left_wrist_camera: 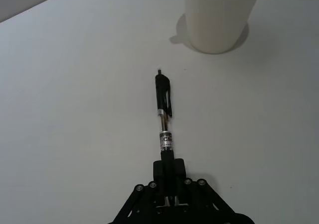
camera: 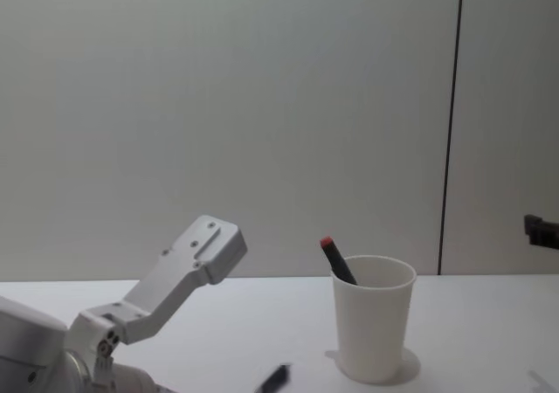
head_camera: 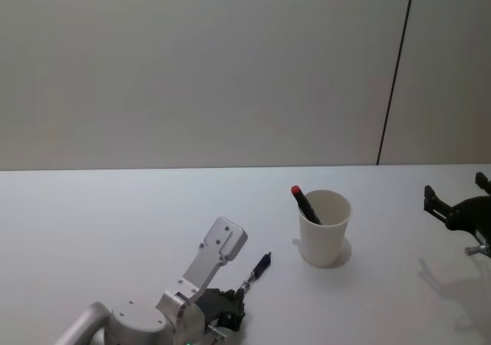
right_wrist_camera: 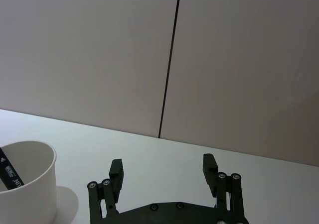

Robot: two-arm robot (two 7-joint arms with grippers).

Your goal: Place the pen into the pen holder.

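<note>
Head view: found the left gripper [head_camera: 244,290] low at the near edge of the table [head_camera: 92,222], fingers clamped on the pen [head_camera: 259,270], a black one aimed toward the pen holder [head_camera: 324,234]. Noted the pen holder upright, near the pen's free end but apart from it. Noted a red-capped pen [head_camera: 304,204] leaning inside. Found the right gripper [head_camera: 456,193] at the right edge, above the table, well apart from the pen holder.

Left wrist view: confirmed the fingertips [left_wrist_camera: 169,168] closed tight on the pen's barrel, clip end forward, short of the pen holder's base. Cannot tell whether lifted or resting on the table.

Right wrist view: found the right fingers [right_wrist_camera: 116,169] spread wide, nothing between.

Chest view: noted the pen's free end low, to the left of the pen holder, not touching.
</note>
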